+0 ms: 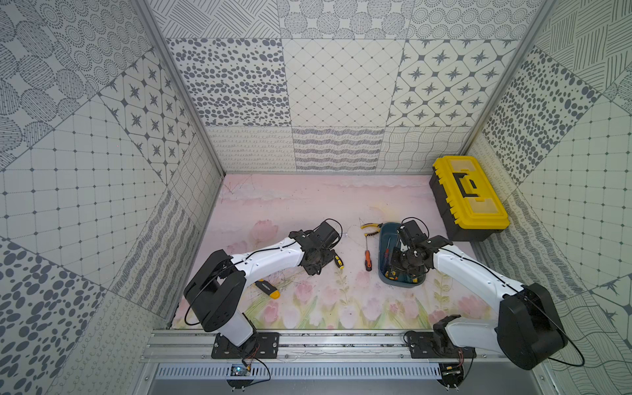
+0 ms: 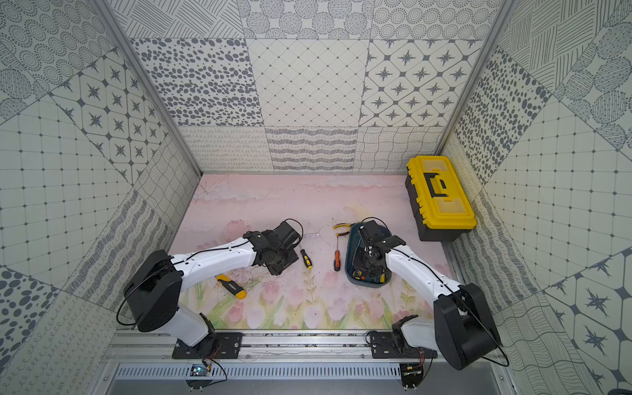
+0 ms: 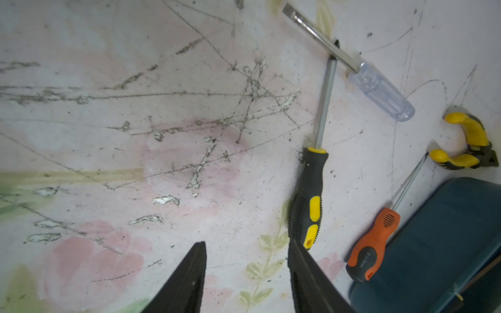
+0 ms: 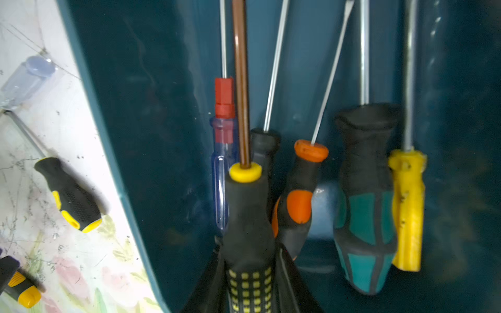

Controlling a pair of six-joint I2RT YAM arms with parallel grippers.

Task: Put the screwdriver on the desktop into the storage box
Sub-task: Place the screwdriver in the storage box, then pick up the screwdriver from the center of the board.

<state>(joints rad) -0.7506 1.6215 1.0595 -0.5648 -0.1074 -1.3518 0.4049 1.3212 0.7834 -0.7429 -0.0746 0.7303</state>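
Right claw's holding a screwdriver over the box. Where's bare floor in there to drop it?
The box floor is bare between its wall nearest the left arm and the red-collared screwdriver. From there to the yellow screwdriver, five handles lie crowded side by side.

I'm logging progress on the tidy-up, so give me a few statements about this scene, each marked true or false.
1. The right gripper grips a brown-shafted screwdriver over the storage box. True.
2. The left gripper holds a screwdriver. False: it is open and empty above the desktop.
3. The orange screwdriver lies in the box. False: it lies on the desktop beside the box.
4. The toolbox has its lid shut. True.
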